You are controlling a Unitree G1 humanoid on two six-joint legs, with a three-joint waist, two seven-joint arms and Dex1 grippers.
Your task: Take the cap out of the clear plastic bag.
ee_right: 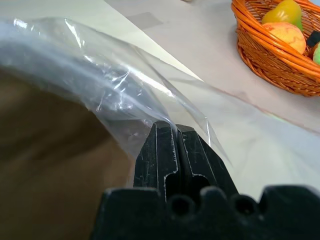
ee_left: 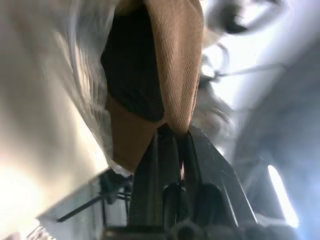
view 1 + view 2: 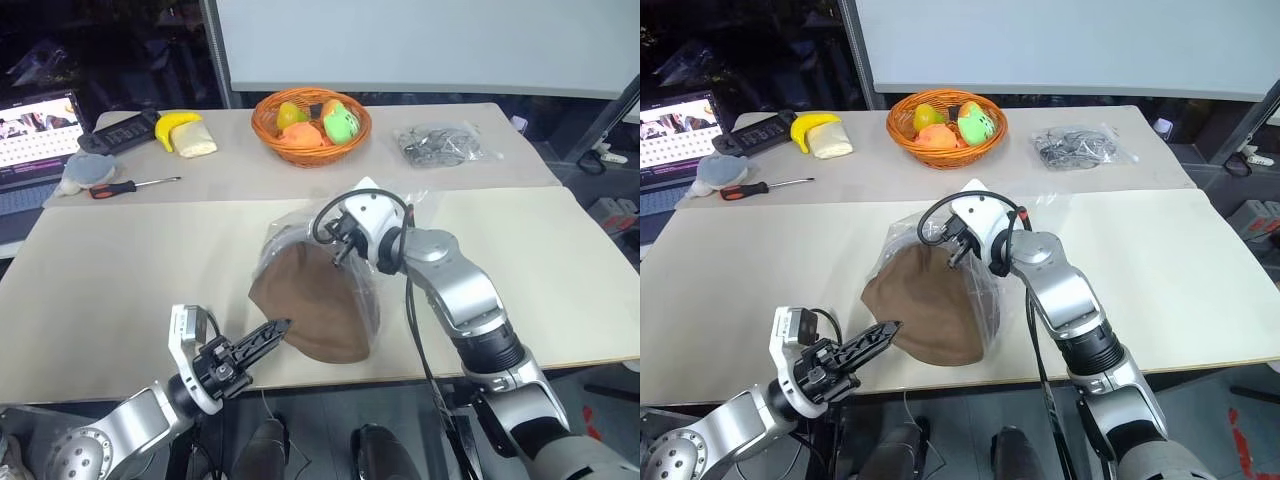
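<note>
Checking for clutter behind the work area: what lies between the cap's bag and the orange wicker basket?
Bare table, seen in the left eye view, separates the clear plastic bag from the orange wicker basket.

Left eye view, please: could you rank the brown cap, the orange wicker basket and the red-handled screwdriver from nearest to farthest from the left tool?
1. The soft brown fabric cap, pinched at its near edge by the left tool.
2. The red-handled screwdriver, far left on the table.
3. The orange wicker basket of fruit, at the table's far side.
</note>
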